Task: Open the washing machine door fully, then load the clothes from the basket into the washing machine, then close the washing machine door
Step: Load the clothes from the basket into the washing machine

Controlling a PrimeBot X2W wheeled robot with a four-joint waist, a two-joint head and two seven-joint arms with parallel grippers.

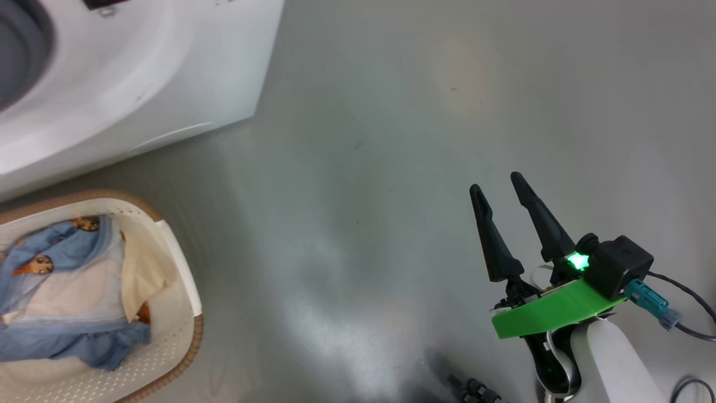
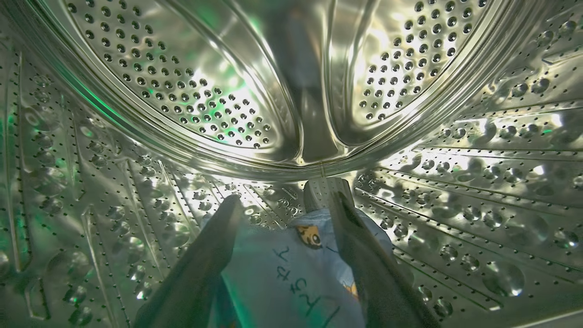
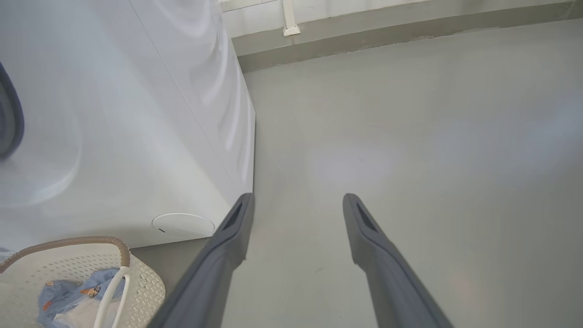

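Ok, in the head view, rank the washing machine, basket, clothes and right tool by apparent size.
1. washing machine, though cropped
2. basket
3. clothes
4. right tool; it is nearer the camera, so its rank against the clothes is unsure

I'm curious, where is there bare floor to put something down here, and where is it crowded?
The grey floor is bare between the washing machine, the basket and the right claw. Crowded: the basket, heaped with clothes, and the cables at the lower right.
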